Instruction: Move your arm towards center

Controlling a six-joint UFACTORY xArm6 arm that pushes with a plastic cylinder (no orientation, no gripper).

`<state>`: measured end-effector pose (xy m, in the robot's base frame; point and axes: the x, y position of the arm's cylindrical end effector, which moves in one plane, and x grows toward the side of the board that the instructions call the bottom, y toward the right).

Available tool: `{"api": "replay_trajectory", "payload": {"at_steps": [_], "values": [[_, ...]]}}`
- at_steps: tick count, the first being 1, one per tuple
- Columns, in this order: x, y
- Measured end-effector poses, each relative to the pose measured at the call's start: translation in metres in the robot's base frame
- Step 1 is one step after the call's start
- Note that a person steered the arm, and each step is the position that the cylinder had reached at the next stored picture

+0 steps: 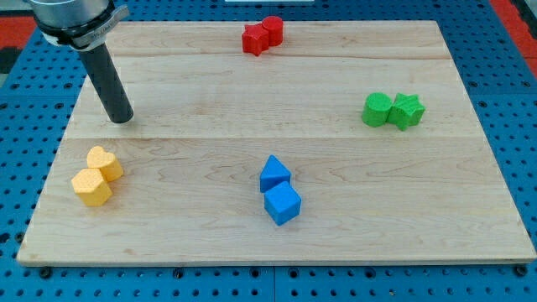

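Observation:
My tip (122,118) rests on the wooden board (210,101) at the view's left, above the two yellow blocks. A yellow heart-shaped block (104,162) touches a yellow hexagonal block (91,187) below it. Two red blocks, a star-like one (253,39) and a rounder one (272,29), touch at the view's top centre. A green round block (377,109) and a green star block (407,111) touch at the right. A blue triangular block (273,173) touches a blue cube (282,204) at the bottom centre, well right of my tip.
The board lies on a blue perforated table (512,92). The arm's grey body (71,21) rises out of the view's top left corner.

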<state>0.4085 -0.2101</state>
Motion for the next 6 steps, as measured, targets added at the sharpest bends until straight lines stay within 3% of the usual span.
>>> {"api": "replay_trajectory", "payload": {"at_steps": [4, 6], "values": [[-0.015, -0.003], [-0.022, 0.104]]}}
